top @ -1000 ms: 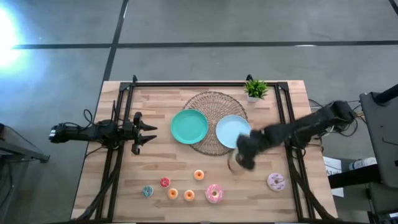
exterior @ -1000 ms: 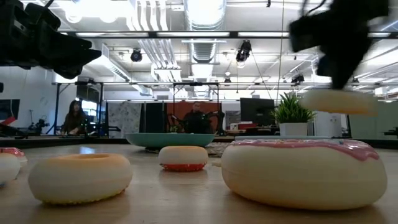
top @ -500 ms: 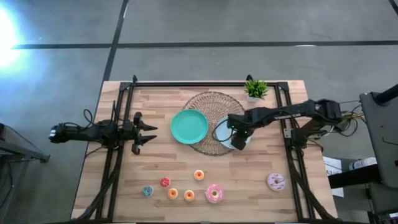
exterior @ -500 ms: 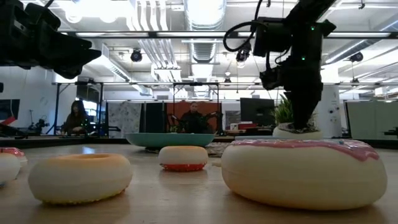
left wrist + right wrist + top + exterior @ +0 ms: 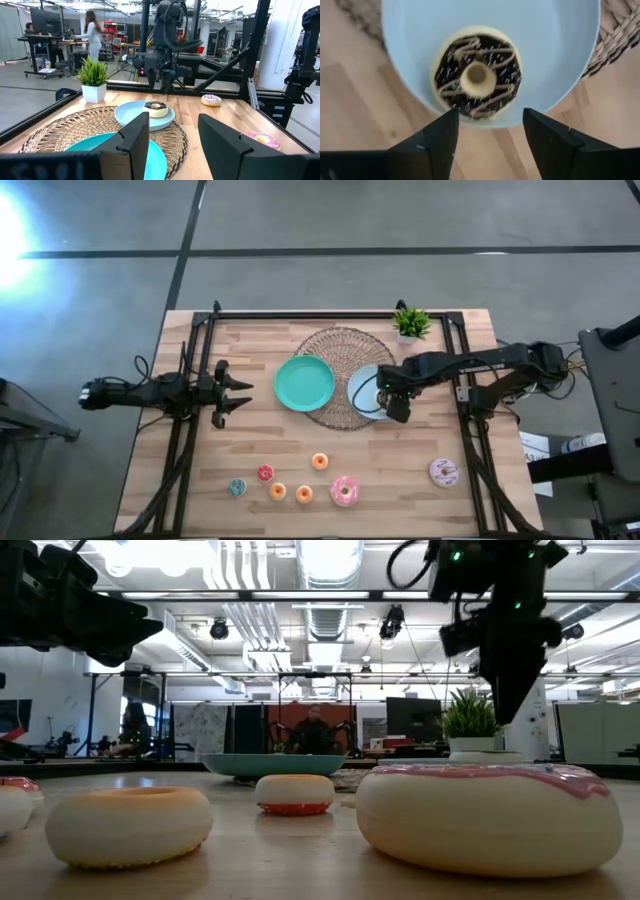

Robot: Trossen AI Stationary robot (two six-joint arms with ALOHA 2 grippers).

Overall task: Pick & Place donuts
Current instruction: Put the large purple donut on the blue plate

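Chocolate donut [image 5: 477, 76] on light-blue plate [image 5: 560, 45], teal plate [image 5: 303, 383]

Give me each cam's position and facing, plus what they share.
High: overhead, straight down on the table; both arms show, left gripper parked, right gripper by the blue plate.
Low: table height, level toward the room; pink donut up close, right arm above.
Left wrist: looks past its open fingers across the table at the right arm.
Right wrist: looks down past open fingers at the chocolate donut.
Shared: both wrist views show that donut on the blue plate.
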